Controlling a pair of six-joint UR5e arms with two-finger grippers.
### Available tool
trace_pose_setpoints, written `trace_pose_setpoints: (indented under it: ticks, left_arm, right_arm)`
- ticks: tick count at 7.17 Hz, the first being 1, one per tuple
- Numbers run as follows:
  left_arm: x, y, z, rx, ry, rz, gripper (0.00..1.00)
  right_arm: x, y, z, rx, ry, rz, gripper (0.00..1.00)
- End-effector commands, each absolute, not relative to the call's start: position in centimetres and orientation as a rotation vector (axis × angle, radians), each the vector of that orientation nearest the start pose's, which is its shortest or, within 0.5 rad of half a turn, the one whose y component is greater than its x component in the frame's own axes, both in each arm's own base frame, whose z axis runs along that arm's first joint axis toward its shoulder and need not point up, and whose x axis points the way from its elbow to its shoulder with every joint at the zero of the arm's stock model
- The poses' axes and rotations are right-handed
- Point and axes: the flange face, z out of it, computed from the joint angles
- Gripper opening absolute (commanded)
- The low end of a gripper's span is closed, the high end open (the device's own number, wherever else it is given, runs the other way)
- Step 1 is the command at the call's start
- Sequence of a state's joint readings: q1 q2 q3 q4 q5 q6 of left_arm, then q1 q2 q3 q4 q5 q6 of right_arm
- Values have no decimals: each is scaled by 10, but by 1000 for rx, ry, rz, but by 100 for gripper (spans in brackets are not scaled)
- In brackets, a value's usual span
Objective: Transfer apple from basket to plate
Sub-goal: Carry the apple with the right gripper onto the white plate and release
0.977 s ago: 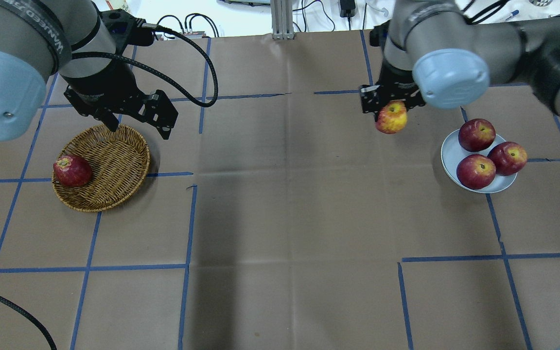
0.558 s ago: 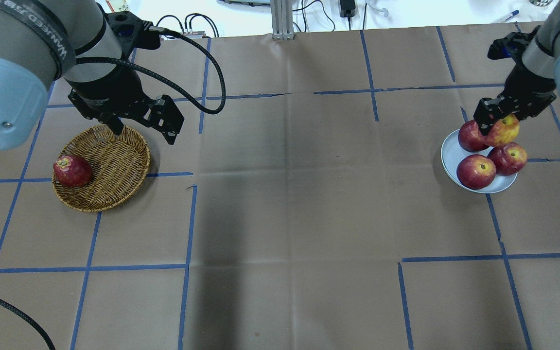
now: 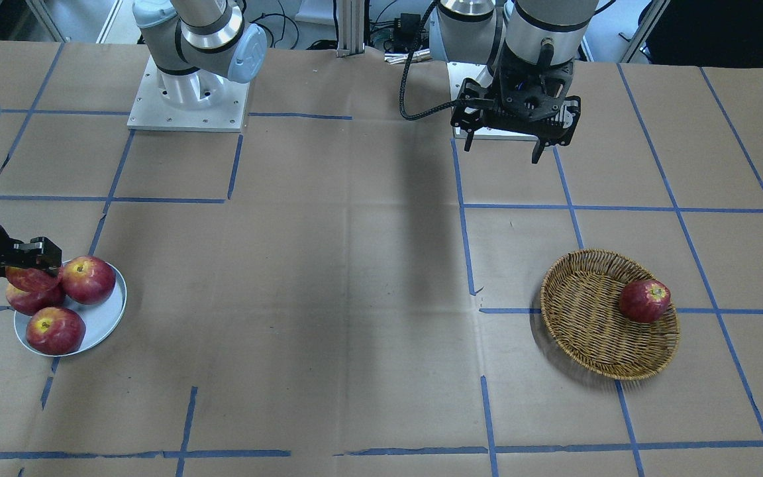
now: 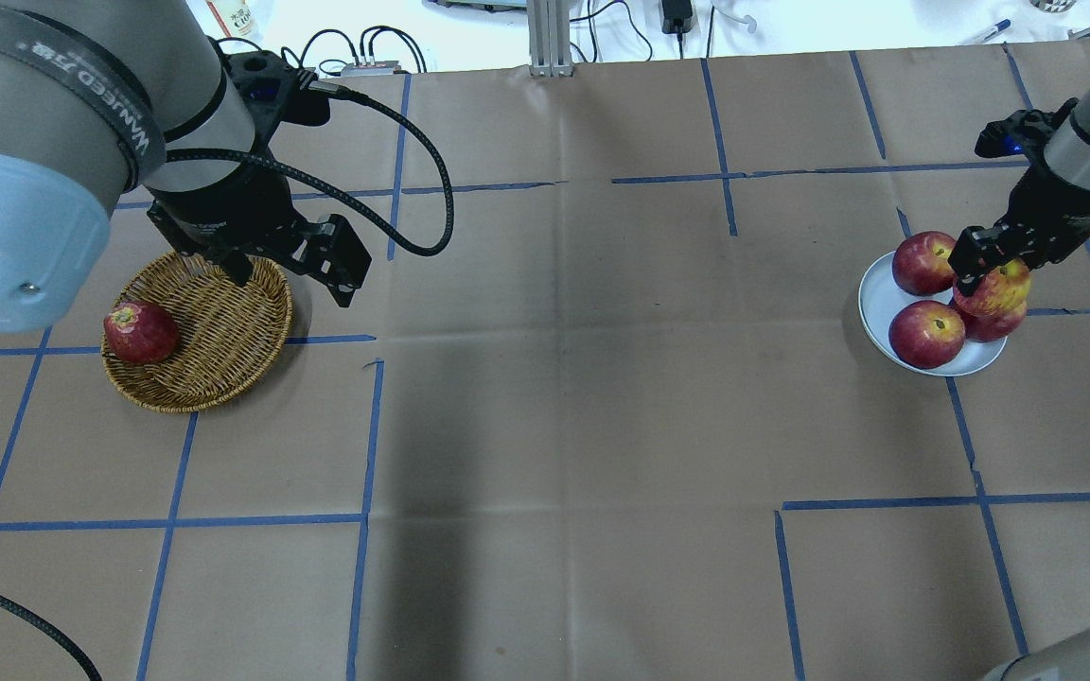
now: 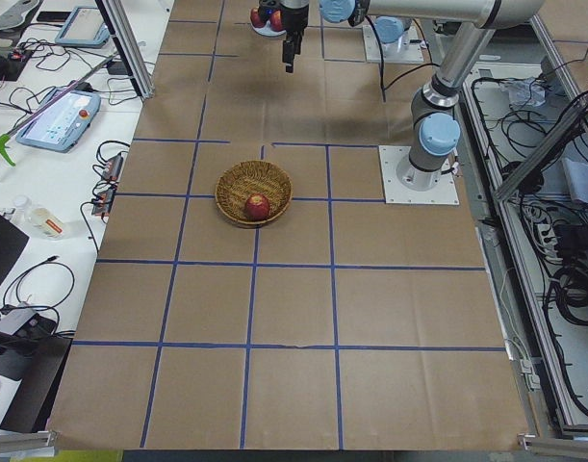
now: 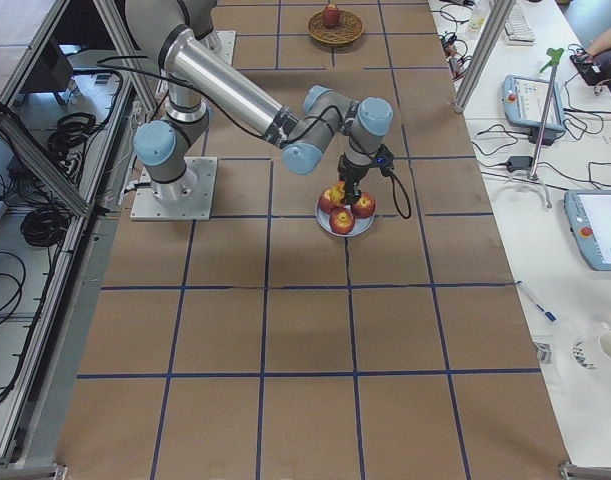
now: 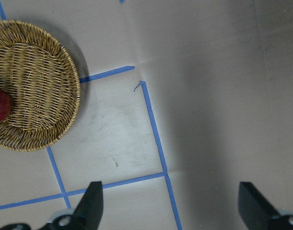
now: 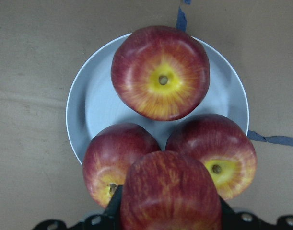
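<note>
You have the apple (image 4: 994, 291) held over the plate (image 4: 876, 305).
Your right gripper (image 4: 990, 279) pinches it just above three dark red apples (image 4: 926, 333) on the plate. Your left gripper (image 4: 294, 282) hangs near the basket (image 4: 223, 331) with its fingers spread, and one darker apple (image 4: 140, 332) lies inside the basket.

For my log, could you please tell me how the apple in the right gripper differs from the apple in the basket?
The held apple is lighter red with yellow-orange streaks; the basket apple is dark red. The held apple hangs in the right gripper over the plate; the basket apple lies in the basket. Both look similar in size.
</note>
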State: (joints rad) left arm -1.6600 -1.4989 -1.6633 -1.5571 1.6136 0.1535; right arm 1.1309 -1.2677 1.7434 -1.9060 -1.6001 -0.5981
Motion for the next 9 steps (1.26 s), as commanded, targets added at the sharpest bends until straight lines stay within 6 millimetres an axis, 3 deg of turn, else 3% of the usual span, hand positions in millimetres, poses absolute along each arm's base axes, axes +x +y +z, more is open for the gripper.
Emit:
trace_pose_setpoints:
  ticks: [1, 5, 6, 7, 9]
  left_arm:
    - [-169, -446, 477, 375, 3076, 16, 99]
    - [-170, -444, 470, 380, 3074, 38, 99]
    - [-169, -444, 470, 380, 3074, 38, 99]
    - [-169, -444, 470, 380, 3074, 38, 99]
    - [-169, -444, 470, 380, 3074, 38, 99]
  right_arm:
    - [-121, -564, 275, -247, 3086, 195, 42]
    - [-118, -569, 267, -248, 3080, 186, 48]
    - [-116, -570, 264, -246, 3056, 174, 88]
    - [-116, -571, 269, -242, 3062, 162, 100]
    - [-116, -574, 288, -247, 3076, 114, 100]
